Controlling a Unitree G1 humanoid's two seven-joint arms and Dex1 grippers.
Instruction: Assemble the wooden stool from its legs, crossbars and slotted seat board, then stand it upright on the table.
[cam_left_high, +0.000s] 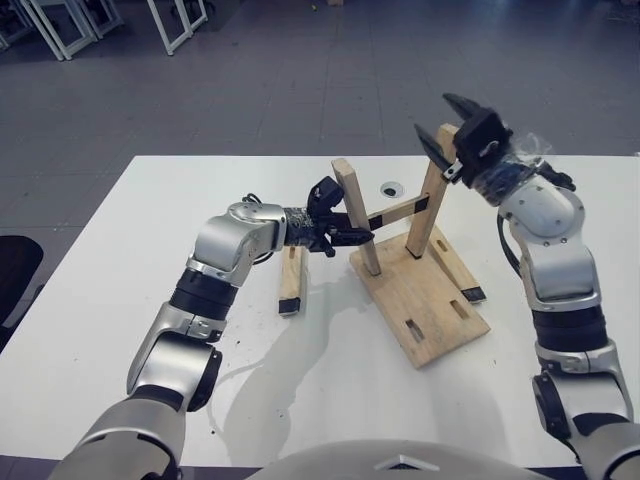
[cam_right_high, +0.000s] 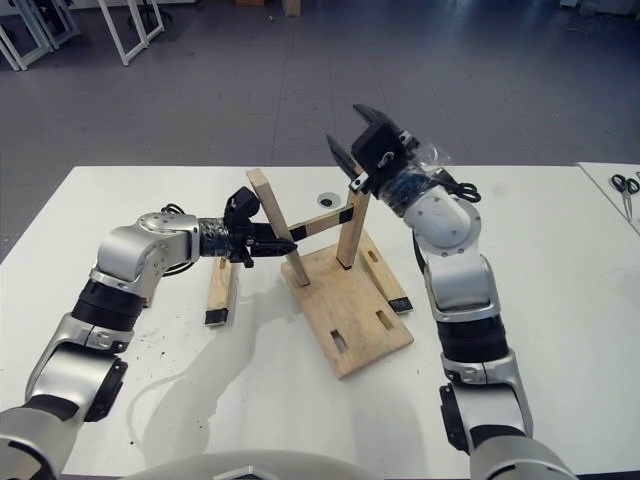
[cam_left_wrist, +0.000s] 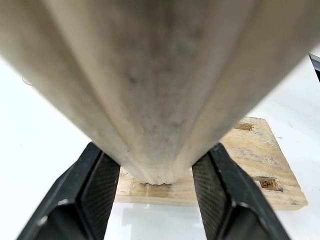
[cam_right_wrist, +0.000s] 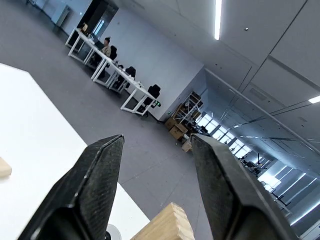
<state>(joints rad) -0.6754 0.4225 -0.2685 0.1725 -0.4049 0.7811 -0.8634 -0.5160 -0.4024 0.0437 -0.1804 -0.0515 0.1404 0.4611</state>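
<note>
leg (cam_left_wrist: 160, 90) betw. left jaws

Close to the left wrist camera, the upright leg (cam_left_wrist: 160, 85) held by the left claw (cam_left_wrist: 155, 150) is blurred and runs off the top edge, hiding part of the seat board (cam_left_wrist: 260, 160) behind it. In the right wrist view only the tip of the other leg (cam_right_wrist: 167, 225) shows, cut off by the lower edge. From the head, the loose piece (cam_left_high: 292, 280) on the counter (cam_left_high: 120, 260) has its far end hidden under the left claw.
</note>
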